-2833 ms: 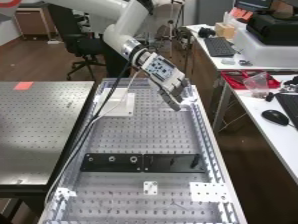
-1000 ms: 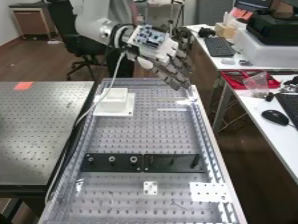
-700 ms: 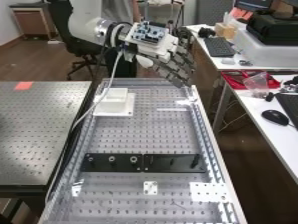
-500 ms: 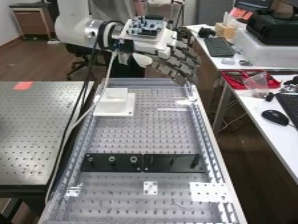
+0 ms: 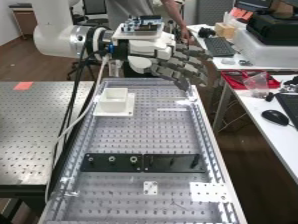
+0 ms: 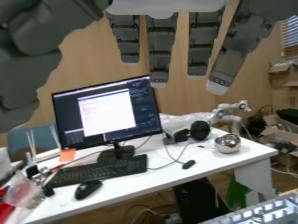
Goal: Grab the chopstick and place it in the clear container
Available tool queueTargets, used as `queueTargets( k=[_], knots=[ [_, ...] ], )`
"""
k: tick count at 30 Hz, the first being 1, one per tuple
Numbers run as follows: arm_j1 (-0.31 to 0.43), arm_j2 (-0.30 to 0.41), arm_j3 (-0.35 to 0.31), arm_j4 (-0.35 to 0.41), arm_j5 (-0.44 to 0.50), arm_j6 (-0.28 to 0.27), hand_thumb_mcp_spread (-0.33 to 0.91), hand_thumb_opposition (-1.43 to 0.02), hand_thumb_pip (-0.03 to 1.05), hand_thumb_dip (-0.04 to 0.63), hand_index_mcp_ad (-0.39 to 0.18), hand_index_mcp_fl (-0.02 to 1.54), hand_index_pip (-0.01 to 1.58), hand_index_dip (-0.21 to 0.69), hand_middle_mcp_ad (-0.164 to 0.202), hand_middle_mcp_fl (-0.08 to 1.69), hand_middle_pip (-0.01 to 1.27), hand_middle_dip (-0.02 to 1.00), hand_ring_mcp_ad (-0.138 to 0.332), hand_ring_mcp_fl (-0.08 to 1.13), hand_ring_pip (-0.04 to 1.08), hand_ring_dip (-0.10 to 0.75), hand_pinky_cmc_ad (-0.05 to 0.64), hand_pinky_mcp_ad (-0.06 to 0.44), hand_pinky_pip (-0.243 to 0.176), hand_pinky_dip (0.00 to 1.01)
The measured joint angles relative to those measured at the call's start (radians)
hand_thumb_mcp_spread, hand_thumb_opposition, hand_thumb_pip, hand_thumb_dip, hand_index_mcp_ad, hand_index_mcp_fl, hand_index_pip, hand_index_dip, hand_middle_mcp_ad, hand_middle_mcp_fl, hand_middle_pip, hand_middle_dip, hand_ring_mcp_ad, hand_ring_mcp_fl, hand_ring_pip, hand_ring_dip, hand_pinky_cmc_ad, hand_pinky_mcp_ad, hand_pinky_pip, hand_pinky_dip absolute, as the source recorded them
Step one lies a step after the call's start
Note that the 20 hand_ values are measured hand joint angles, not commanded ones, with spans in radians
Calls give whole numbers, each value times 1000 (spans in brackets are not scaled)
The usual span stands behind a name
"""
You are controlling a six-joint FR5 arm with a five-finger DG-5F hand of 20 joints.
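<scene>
Has turned the hand (image 5: pixel 181 64) flatter since the earlier frame, with fingers partly curled. Shows a thin pale stick (image 5: pixel 172 109) on the bench (image 5: pixel 166 137), apart from the white box (image 5: pixel 113 106).

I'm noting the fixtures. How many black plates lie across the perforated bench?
2, end to end across the bench: the left black plate and the right black plate, as the high view shows them. No others seem hidden.

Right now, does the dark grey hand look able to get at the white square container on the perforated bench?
Probably yes: the hand has partly open fingers and the container is uncovered on top, though the pale cable close beside it might snag.
</scene>
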Motion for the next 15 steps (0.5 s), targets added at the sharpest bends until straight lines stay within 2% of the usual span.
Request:
queueTargets(
  k=[3,7,11,12,14,15],
  knots=[
    [-4,-9,10,-9,9,-35,84,-574,611,51,-58,26,84,265,51,38,110,503,176,9,105,354,384,246,-93,923],
    [-6,-23,27,-24,57,-87,52,-574,618,37,-58,21,66,272,56,37,108,471,176,7,94,351,384,264,-96,771],
    [-5,-32,46,-45,111,-107,21,-578,620,30,-101,23,58,283,51,37,101,457,180,7,89,351,384,264,-98,639],
    [-5,-32,50,-49,136,-108,2,-578,620,17,-89,21,58,286,70,35,101,438,176,7,87,349,384,260,-108,592],
    [-5,-32,54,-56,155,-106,0,-578,618,5,-87,21,56,291,73,35,99,412,176,12,91,342,380,278,-110,539],
    [-6,-31,56,-61,160,-105,-9,-578,607,-10,-87,21,56,304,73,37,98,408,176,7,73,330,401,281,-110,513]
  ],
)
